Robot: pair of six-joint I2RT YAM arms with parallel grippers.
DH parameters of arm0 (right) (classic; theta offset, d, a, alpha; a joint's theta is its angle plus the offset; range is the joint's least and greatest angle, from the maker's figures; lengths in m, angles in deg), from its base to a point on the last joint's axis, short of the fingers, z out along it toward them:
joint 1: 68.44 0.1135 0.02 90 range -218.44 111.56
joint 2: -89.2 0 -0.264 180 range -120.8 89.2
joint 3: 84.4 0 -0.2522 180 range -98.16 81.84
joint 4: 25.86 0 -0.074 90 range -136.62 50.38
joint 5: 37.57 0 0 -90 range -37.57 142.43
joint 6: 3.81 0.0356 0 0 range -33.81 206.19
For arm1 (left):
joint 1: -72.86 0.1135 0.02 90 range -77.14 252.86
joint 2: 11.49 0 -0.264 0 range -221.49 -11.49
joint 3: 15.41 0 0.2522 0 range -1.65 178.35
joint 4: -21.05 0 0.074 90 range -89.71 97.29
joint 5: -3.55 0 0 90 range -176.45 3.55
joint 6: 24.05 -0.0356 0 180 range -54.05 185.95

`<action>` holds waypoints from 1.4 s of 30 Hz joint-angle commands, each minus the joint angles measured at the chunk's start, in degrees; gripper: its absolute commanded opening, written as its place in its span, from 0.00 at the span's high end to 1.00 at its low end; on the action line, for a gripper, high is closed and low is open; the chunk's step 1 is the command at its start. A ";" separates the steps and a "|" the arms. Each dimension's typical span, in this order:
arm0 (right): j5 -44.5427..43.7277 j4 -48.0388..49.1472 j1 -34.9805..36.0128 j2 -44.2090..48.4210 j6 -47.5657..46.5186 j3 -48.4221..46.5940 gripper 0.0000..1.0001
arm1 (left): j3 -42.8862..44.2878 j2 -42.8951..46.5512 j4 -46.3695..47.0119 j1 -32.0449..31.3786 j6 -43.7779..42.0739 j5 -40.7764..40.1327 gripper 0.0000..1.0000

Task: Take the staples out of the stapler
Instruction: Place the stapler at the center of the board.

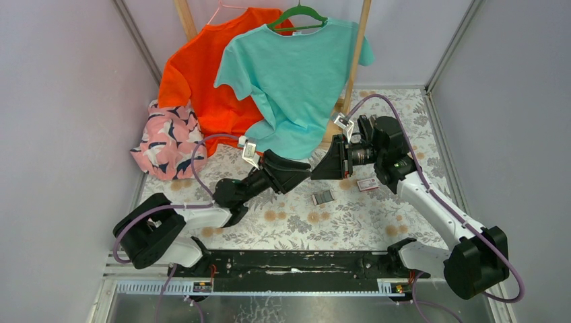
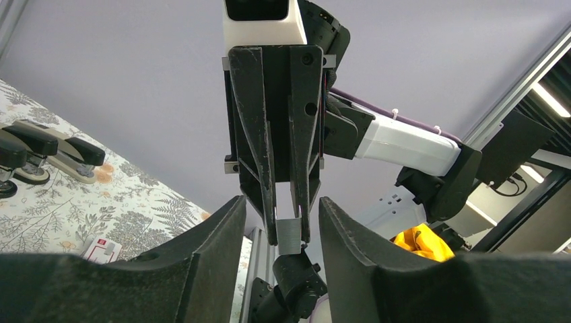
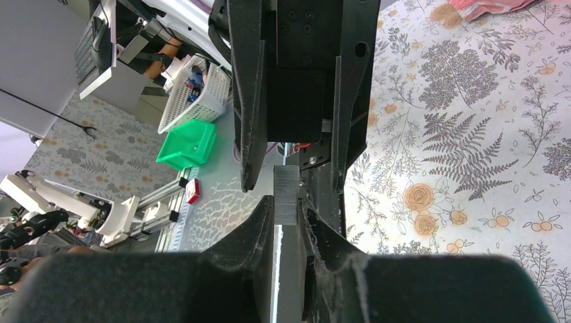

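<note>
The staples [image 3: 286, 192] are pinched in the right gripper [image 3: 286, 207], in air above the middle of the table [image 1: 337, 229]. The left gripper [image 2: 281, 202] is spread either side, untouching. The staples' flat faces should be squarely clamped before the right gripper is released.

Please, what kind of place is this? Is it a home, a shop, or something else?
Most likely a robot test cell in a laboratory. Plain grey walls enclose a floral tablecloth, a teal shirt hangs as a prop between wooden posts, and a green bin stands outside.
</note>
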 commanded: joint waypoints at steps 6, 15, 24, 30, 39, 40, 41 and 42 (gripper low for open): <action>0.76 0.73 -0.03 -0.13 -0.91 -0.44 0.82 | 0.75 0.00 4.26 -0.48 -0.01 0.28 0.60; 0.43 -0.58 0.02 0.12 -2.42 -0.66 0.76 | 0.85 -0.27 4.23 -0.50 0.54 0.58 0.81; -2.66 -16.27 -0.02 1.02 -18.77 -4.62 0.40 | -1.36 0.57 4.18 -0.19 0.87 -1.66 0.82; -8.37 -41.51 -3.44 1.94 -46.04 -13.19 0.38 | -5.52 1.07 -0.58 2.26 4.51 -2.98 0.84; -20.47 -41.60 -8.65 1.97 -45.22 -13.58 0.38 | 3.04 6.21 -54.81 3.61 -7.08 -9.36 0.83; -20.77 -41.72 -8.72 1.63 -45.04 -13.77 0.38 | 5.56 5.50 -61.87 3.65 -10.19 -11.69 0.83; -21.07 -41.78 -8.70 1.35 -44.95 -13.79 0.38 | 8.11 4.40 -68.85 3.63 -12.96 -14.55 0.83; -21.32 -41.86 -8.84 1.21 -44.90 -13.81 0.38 | 10.32 3.00 -74.05 3.59 -15.38 -16.83 0.83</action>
